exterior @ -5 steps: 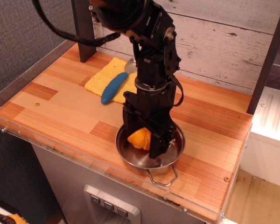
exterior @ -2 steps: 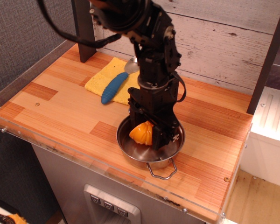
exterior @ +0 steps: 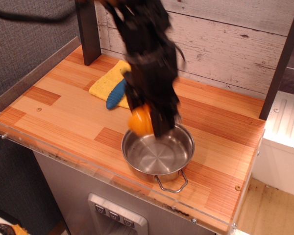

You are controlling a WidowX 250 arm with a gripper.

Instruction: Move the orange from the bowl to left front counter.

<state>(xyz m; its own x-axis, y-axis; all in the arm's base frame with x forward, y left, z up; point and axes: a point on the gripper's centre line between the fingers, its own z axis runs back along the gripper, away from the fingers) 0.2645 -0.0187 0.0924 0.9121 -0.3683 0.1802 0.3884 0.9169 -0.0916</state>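
My gripper (exterior: 148, 120) is shut on the orange (exterior: 139, 121), a bright orange toy half, and holds it in the air just above the far left rim of the bowl (exterior: 158, 155). The arm is blurred by motion. The bowl is a shiny steel pot with a wire loop handle at the front, and its inside shows bare metal. It stands near the front edge of the wooden plank counter (exterior: 63, 112).
A yellow cloth (exterior: 107, 84) lies at the back of the counter with a spoon with a blue ribbed handle (exterior: 117, 93) on it. A dark post (exterior: 87, 30) stands at the back left. A clear plastic rim (exterior: 59, 153) runs along the counter's front edge.
The gripper has lifted the orange out of the bowl and moved up and slightly left. The bowl now holds nothing.
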